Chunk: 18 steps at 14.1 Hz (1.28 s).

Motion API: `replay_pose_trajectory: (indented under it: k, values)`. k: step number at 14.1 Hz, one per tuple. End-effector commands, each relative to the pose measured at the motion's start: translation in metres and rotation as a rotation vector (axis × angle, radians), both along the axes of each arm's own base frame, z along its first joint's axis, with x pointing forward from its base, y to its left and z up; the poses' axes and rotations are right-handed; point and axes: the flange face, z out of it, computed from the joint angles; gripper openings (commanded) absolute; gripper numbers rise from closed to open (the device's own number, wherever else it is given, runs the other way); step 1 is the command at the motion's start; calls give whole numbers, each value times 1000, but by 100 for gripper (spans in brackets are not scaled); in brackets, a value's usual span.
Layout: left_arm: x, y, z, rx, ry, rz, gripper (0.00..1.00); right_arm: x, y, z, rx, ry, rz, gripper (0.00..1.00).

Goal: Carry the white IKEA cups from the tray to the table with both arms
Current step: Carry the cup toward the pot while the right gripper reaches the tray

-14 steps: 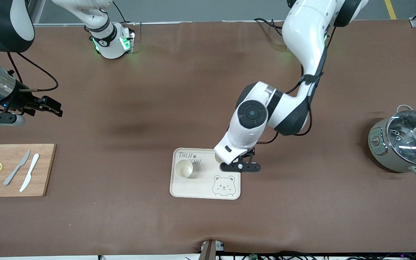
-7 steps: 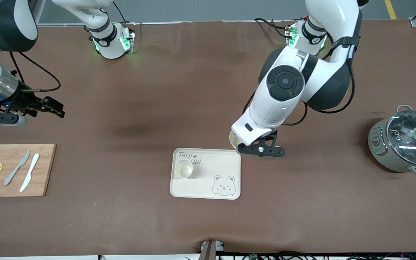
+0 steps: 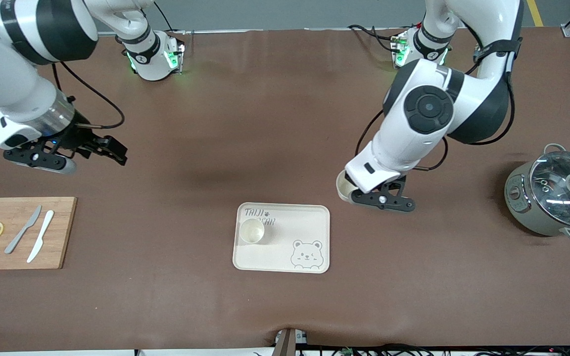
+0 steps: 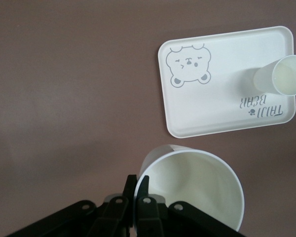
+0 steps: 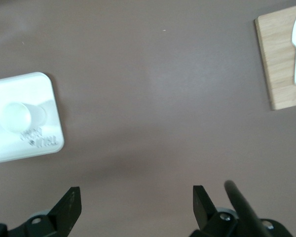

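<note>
Brown table (image 3: 275, 123) fills the front view; one cup (image 3: 252, 231) stands mouth-up on the tray (image 3: 309, 217), while the left gripper (image 3: 383, 200) carries the other cup (image 3: 344, 190) over bare table beside the tray; right gripper (image 3: 67, 153) hangs wide open, empty. Left wrist view: jaws pinch the held cup's (image 4: 195, 185) rim; it looks light, stiff, maybe slippery. Right wrist view: the tray cup (image 5: 17, 117) is upright, best gripped at the rim.
</note>
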Motion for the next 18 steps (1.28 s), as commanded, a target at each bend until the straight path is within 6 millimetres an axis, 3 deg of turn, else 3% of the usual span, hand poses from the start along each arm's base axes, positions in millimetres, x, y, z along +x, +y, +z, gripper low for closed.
replay_pose_trajectory:
  k: [1, 4, 9, 11, 16, 18]
  values:
    - [-30, 36, -14, -26, -21, -43, 0, 21, 36, -5, 26, -11, -108, 100]
    - [-42, 66, -27, -33, -47, -69, 0, 36, 67, -30, 60, -51, -203, 100]
    - [-57, 123, -55, -43, -81, -111, 0, 61, 145, -81, 33, -87, -323, 100]
    - [-62, 147, -67, -37, -89, -135, 0, 60, 180, -113, -9, -81, -355, 100]
    - [-85, 182, -97, -32, -95, -159, 0, 71, 212, -165, -39, -63, -486, 100]
    - [-93, 197, -105, -41, -96, -172, 0, 75, 221, -175, -36, -62, -522, 100]
